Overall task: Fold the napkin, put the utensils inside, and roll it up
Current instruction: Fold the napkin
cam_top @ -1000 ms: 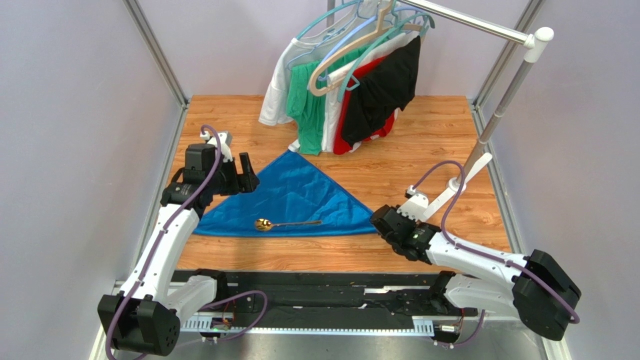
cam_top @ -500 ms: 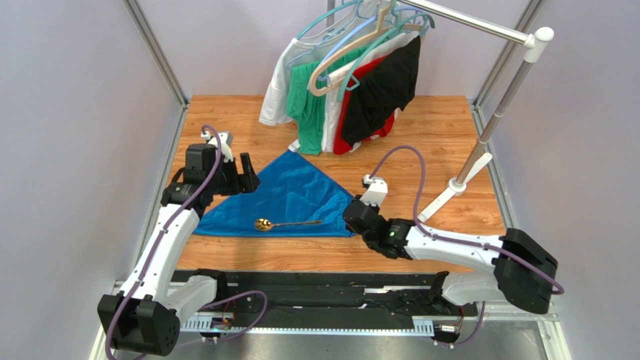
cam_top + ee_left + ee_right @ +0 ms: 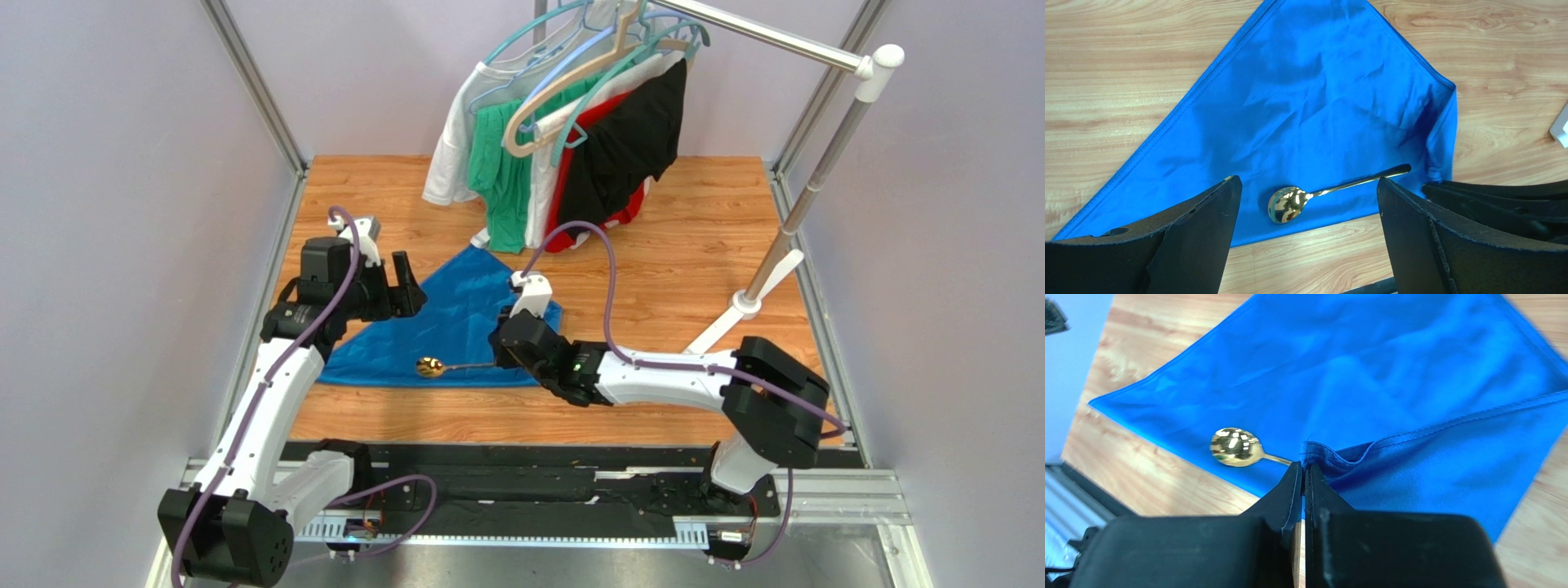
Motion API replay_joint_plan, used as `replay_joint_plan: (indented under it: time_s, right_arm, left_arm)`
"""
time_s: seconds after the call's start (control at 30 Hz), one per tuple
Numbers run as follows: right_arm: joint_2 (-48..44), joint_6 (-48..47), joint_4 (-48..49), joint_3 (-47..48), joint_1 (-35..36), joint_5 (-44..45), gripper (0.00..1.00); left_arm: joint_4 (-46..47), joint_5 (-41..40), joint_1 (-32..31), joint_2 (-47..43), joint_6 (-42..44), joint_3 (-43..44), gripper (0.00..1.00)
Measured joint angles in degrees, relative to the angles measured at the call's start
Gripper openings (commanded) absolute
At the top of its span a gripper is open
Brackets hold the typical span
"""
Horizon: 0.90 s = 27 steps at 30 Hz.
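Status: napkin (image 3: 448, 321) lies on the wood table (image 3: 687, 233), royal blue, roughly a triangle, far tip pointing toward the clothes (image 3: 564, 135) hanging at the back. My R gripper (image 3: 1303, 467) is clamped tight on the napkin's right corner; the cloth bunches right at my fingertips. That corner is doubled back over the rest, so a hemmed edge runs across the top layer in my R wrist view. In the overhead view my R gripper (image 3: 507, 349) sits over the napkin's right end, close to the near edge.

Gold spoon (image 3: 432, 366) rests on the napkin by the near edge, bowl to the left, handle running right toward my R fingers. The handle end slips behind one finger in the R wrist view, so can't tell if it touches me.

My L gripper (image 3: 1306, 184) has jaws spread wide w/ nothing between them. It's held above the napkin's left part, looking down on spoon (image 3: 1290, 202) & cloth. L & R grippers are well apart, w/ the spoon between them.
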Motion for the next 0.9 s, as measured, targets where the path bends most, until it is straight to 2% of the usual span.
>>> replay_joint_plan:
  time_s: [0.5, 0.9]
  right_arm:
    - [13.2, -4.2, 8.5, 11.0, 4.1, -9.2, 0.0]
    - [20.8, -7.2, 10.1, 17.7, 5.6, -12.7, 0.0]
  left_arm:
    - [0.4, -0.2, 0.0, -1.8, -0.1, 0.0, 0.91]
    - [0.4, -0.2, 0.0, -2.2, -0.1, 0.0, 0.91]
